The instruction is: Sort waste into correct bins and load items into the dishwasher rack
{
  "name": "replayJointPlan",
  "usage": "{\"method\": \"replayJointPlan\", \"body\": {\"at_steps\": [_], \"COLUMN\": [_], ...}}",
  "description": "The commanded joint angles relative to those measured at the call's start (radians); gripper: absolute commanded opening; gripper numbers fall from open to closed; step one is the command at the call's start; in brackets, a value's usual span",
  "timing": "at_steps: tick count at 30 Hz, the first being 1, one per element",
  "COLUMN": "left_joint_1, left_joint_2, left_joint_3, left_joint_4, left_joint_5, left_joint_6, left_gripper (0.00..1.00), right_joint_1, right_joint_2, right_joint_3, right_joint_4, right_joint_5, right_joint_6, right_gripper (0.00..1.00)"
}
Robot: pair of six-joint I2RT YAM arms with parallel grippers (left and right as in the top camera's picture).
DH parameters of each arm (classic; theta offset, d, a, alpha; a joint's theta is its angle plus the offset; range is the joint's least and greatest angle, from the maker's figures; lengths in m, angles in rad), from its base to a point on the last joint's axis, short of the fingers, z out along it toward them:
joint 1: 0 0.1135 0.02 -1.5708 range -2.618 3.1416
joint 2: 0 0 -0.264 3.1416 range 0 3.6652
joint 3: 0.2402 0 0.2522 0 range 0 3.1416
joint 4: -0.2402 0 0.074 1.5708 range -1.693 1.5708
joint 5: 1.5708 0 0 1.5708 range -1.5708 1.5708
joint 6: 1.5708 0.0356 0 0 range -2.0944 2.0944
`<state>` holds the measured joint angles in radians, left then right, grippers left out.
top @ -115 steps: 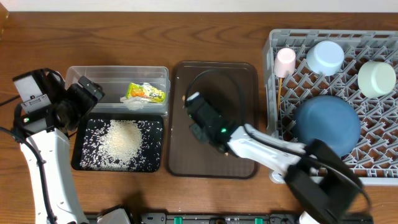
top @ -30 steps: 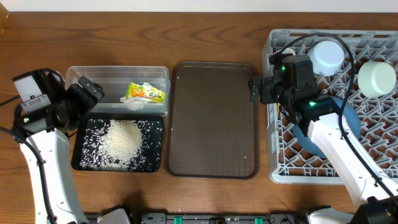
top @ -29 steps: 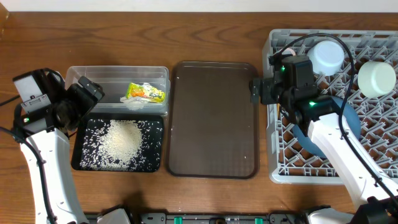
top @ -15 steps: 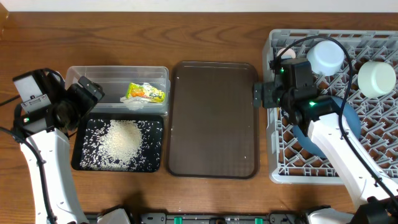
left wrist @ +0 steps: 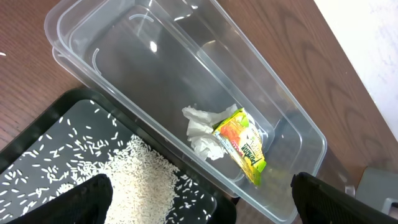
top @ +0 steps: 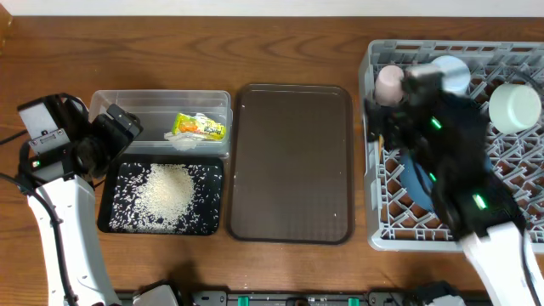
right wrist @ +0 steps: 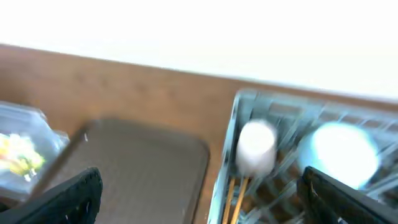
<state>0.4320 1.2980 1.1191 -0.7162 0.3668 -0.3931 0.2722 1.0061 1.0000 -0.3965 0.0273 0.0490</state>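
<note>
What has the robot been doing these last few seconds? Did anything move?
The right arm swung from above the brown tray across to the left edge of the rack, beside the pink cup. It is now a blur over the rack, its gripper open and empty. The left arm, clear tub, wrapper and rice stayed put.

Blurred pink cup point(right wrist: 256, 146), chopsticks point(right wrist: 233, 196), dishwasher rack point(right wrist: 273, 99)
</note>
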Motion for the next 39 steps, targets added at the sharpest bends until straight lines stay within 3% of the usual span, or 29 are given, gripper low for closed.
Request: {"method": "replayJointPlan", "body": {"at_steps": [1,4,11,16,30,39], "left_joint_1": [0.005,0.005,0.005,0.005,0.005,0.005], "left_joint_2": [0.002,0.002,0.002,0.002,0.002,0.002], "left_joint_3": [0.017,0.017,0.017,0.017,0.017,0.017], "left_joint_4": [-0.002,-0.002,-0.002,-0.002,-0.002,-0.002], "left_joint_5": [-0.002,-0.002,-0.002,-0.002,-0.002,-0.002], "left_joint_6": [-0.005,-0.005,-0.005,-0.005,-0.005,-0.005], "left_gripper": [0.95,0.95,0.95,0.95,0.95,0.95], "right_joint_1": [0.011,-0.01,-0.021,-0.021,-0.114,-0.187], "right_joint_2": [-0.146,-0.32,-0.74,-0.929,-1.001,-1.001], "right_joint_3": [-0.092,-0.214,-0.599,-0.798,-0.991,-0.995], "right_joint_4": [-0.009,0.032,0.304,0.435,0.475,0.336], "right_joint_5": [0.038,0.04,0.04,0.04,0.047,0.047], "right_joint_6": [-0.055,-0.054,-0.039,-0.016,0.069,0.054], "right_gripper": [0.99,0.99,0.99,0.99,0.99,0.99]}}
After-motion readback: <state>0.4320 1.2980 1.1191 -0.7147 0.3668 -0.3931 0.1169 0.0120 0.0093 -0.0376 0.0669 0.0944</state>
